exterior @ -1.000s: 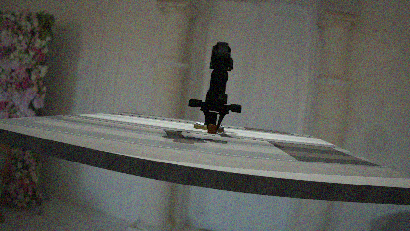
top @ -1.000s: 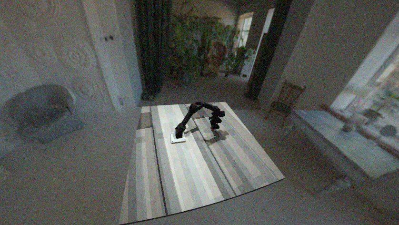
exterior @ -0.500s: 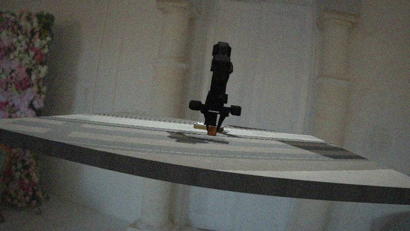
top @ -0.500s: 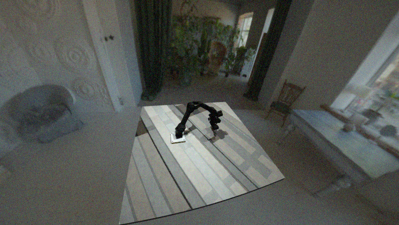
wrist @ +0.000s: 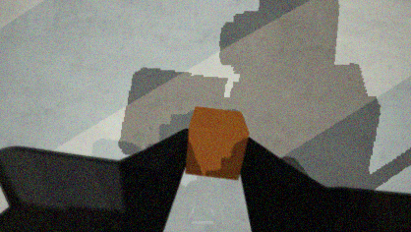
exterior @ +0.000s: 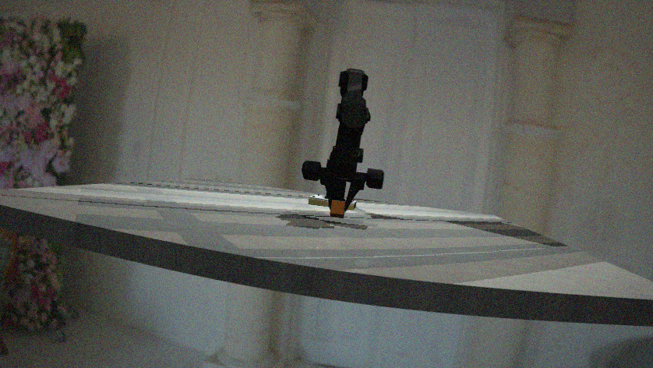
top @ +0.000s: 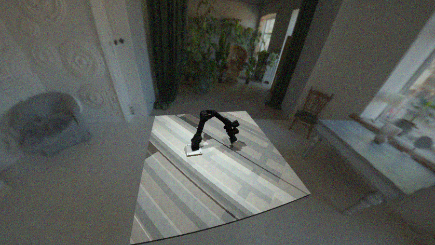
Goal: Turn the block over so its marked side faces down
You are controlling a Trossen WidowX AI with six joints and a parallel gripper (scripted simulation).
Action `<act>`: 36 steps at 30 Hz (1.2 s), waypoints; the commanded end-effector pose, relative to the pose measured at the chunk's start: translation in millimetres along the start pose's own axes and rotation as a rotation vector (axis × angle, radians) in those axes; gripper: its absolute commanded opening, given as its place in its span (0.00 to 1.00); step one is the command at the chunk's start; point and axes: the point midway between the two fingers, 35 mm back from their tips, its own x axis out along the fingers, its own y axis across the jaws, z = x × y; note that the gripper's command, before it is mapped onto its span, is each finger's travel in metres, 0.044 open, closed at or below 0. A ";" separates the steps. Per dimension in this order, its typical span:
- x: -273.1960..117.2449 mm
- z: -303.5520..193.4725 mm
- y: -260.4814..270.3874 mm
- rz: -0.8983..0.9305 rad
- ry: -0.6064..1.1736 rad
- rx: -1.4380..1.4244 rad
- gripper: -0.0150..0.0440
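A small orange block sits between my two black fingers. My gripper is shut on the block and holds it just above the striped table. In the wrist view the block's visible faces look plain orange, and I cannot tell where its marked side is. In the top view the block is too small to make out under the arm's tip. The gripper's shadow falls on the table right below it.
The arm's white base plate stands on the table to the left of the gripper. The table's front edge curves across the exterior view. A chair and a bench stand on the floor away from the table.
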 end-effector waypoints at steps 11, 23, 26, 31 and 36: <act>-7.1 -0.9 -0.3 0.000 -0.125 0.009 0.25; 14.8 1.1 1.0 -0.002 -0.280 0.003 0.25; 19.3 0.6 1.2 -0.002 -0.329 0.002 0.25; 24.2 -1.4 1.3 -0.003 -0.410 0.002 0.25; 25.8 -4.8 1.1 -0.003 -0.490 0.003 0.25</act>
